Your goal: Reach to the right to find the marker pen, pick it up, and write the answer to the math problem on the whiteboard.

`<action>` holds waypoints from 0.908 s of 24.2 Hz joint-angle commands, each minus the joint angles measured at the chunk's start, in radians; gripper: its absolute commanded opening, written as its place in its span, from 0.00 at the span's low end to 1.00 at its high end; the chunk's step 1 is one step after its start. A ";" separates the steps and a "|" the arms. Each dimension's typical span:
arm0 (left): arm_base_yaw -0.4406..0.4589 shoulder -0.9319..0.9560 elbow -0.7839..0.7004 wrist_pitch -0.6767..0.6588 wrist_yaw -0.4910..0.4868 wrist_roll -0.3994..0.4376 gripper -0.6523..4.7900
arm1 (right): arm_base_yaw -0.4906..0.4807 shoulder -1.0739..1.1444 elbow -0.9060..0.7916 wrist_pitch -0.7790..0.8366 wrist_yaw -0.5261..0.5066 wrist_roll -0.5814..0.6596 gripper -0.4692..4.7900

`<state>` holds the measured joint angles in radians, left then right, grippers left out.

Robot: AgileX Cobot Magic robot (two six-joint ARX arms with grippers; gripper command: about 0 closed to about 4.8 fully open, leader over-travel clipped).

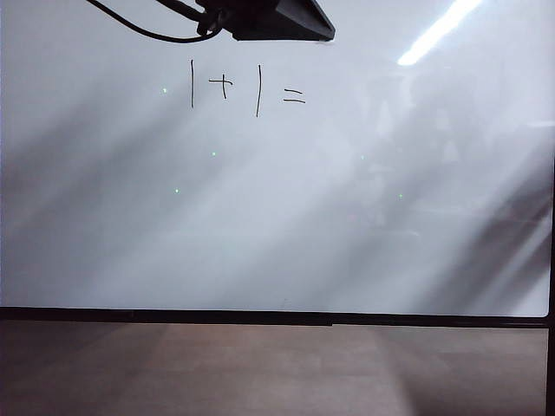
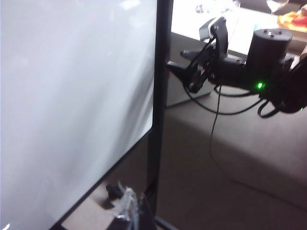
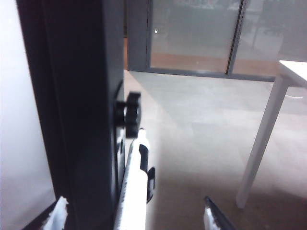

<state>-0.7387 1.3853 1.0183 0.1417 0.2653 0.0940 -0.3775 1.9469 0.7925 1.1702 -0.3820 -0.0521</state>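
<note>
- The whiteboard (image 1: 260, 225) bears the math problem (image 1: 247, 87), one plus one equals, with bare board after the equals sign.
- The marker pen (image 3: 134, 187) sits clipped beside the board's dark frame (image 3: 81, 120), just below a black knob (image 3: 128, 114).
- The right gripper (image 3: 134, 213) is at the pen, jaws apart, one fingertip either side, not clamped.
- The left gripper (image 2: 125, 203) hangs near the board's lower corner; its jaw state cannot be told.

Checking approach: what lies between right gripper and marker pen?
Nothing: the right wrist view shows the marker pen between the open right gripper's fingertips, beside the whiteboard's frame. Left gripper sits near the board's corner.
</note>
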 commanded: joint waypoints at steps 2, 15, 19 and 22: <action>-0.002 -0.001 0.001 0.010 0.005 0.003 0.11 | 0.002 0.011 0.010 0.008 -0.002 -0.001 0.77; -0.002 -0.001 0.001 0.009 0.035 0.003 0.11 | 0.002 0.011 0.011 0.002 -0.002 -0.001 0.48; -0.002 -0.001 0.001 0.009 0.035 0.003 0.11 | 0.010 0.012 0.010 -0.041 -0.002 -0.001 0.48; -0.002 -0.001 0.001 0.008 0.035 0.003 0.11 | 0.013 0.012 0.016 -0.037 0.003 -0.005 0.48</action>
<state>-0.7387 1.3861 1.0180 0.1387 0.2897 0.0940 -0.3656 1.9617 0.8001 1.1168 -0.3843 -0.0536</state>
